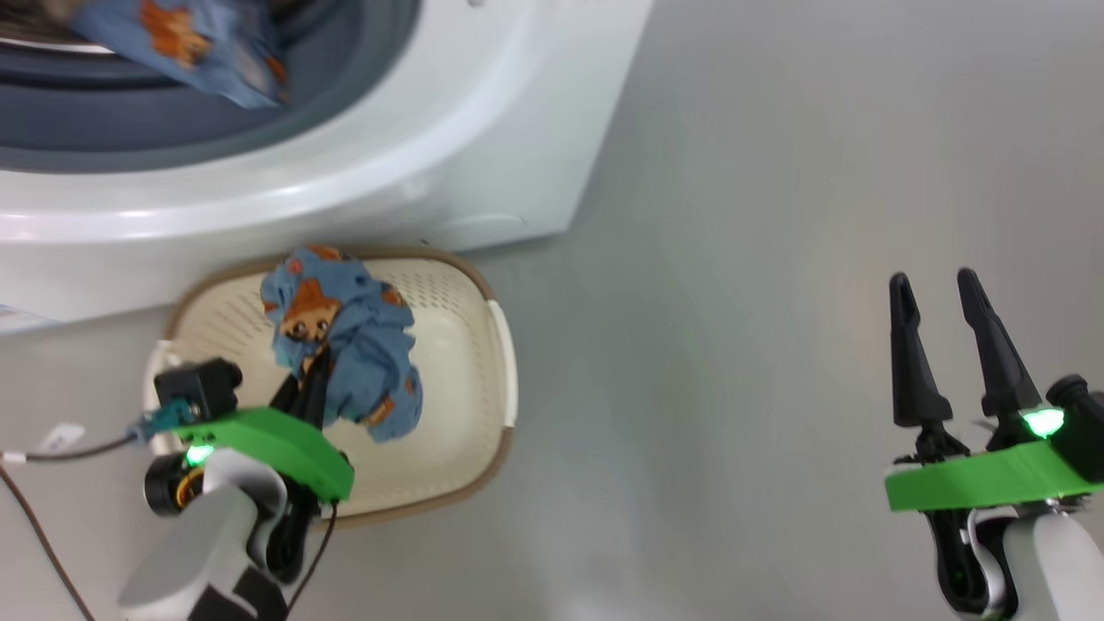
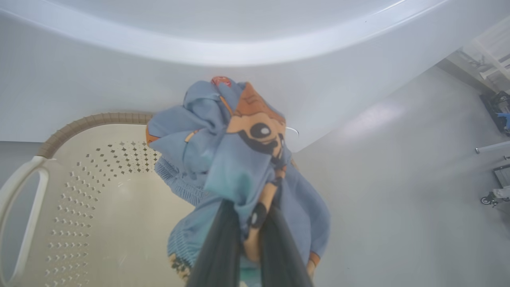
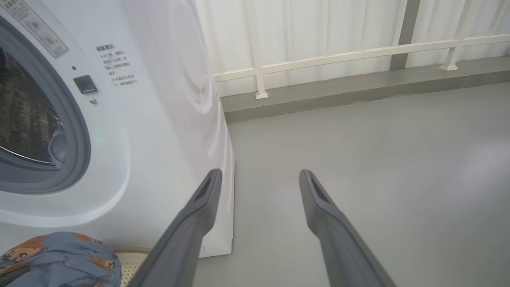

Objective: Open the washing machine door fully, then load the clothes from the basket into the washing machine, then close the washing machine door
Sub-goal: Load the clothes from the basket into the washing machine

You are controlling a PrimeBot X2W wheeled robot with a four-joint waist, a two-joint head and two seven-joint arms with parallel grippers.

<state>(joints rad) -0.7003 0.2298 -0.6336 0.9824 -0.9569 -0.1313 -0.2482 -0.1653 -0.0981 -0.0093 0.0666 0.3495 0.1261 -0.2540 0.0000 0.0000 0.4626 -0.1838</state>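
In front of the washing machine (image 1: 483,112), the left gripper (image 1: 312,375) has its fingers (image 2: 223,243) clenched on a light blue bear-print garment (image 1: 345,345), bunched over the basket (image 1: 470,345) that stands against the machine's front. A second bear-print garment (image 1: 190,43) lies in the machine's open mouth. To the right of the machine, well apart, the right gripper (image 1: 933,285) has its fingers released and spread above the floor (image 1: 733,302).
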